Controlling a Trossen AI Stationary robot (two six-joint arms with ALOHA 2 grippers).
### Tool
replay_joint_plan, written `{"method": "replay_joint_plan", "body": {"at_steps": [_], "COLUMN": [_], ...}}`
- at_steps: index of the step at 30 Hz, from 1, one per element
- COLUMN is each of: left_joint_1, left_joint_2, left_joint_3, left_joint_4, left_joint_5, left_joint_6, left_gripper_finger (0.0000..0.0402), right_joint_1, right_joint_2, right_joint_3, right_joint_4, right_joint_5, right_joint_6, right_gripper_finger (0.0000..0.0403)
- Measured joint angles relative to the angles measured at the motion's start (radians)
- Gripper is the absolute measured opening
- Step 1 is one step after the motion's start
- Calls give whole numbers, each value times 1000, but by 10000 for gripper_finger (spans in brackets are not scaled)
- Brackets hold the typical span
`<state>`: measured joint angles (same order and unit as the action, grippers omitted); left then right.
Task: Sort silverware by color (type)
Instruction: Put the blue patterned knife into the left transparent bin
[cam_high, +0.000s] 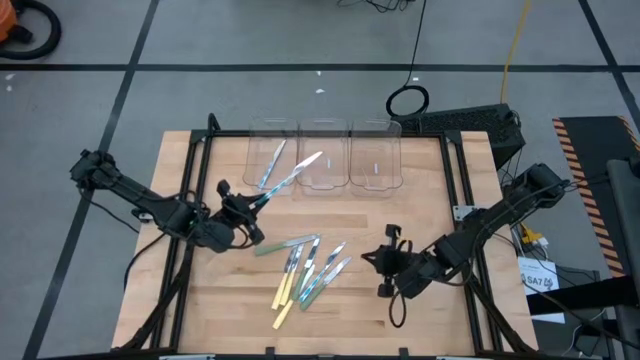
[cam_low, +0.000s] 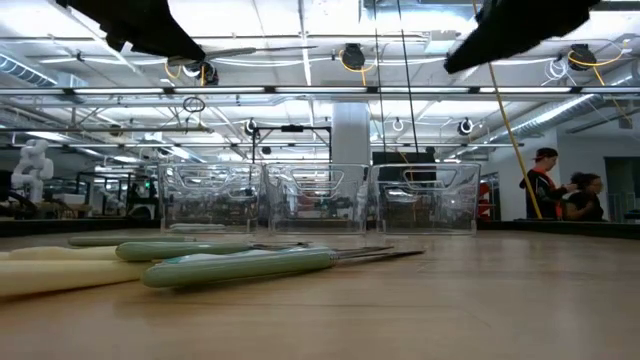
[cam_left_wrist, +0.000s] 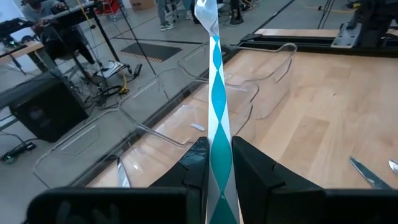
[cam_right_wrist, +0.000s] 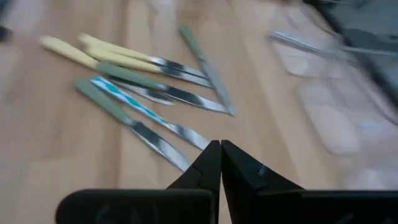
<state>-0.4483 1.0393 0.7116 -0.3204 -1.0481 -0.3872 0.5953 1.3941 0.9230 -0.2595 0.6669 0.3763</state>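
Blue utensil (cam_left_wrist: 217, 106) between left gripper (cam_left_wrist: 216, 167) fingers

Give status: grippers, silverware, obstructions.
Left gripper shut on blue utensil, raised beside the bins. Right gripper shut, empty. Pile unsorted. Nothing blocking.

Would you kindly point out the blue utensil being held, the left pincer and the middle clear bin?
blue utensil (cam_left_wrist: 218, 106): left wrist view, on its blue-and-white handle.
left pincer (cam_left_wrist: 219, 163): left wrist view, between its fingertips.
middle clear bin (cam_high: 323, 172): high view, on its floor.
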Motion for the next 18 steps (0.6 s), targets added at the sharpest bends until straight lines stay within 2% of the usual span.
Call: {"method": "replay_joint_plan", "body": {"at_steps": [6, 18], "left_joint_1": [1, 7], "left_joint_2": [0, 0], "left_joint_3": [0, 0], "left_joint_4": [-35, -76], "left_joint_5": [4, 5], "left_joint_6": [-44, -84], "left_gripper_finger": [56, 56], "right_joint_1": [-46, -56], "right_joint_2": [0, 0], "right_joint_3": [0, 0], "right_joint_4": [98, 116], "right_joint_5": [-93, -96], "right_joint_6": [-24, -49], "right_gripper_finger": [9, 9]}}
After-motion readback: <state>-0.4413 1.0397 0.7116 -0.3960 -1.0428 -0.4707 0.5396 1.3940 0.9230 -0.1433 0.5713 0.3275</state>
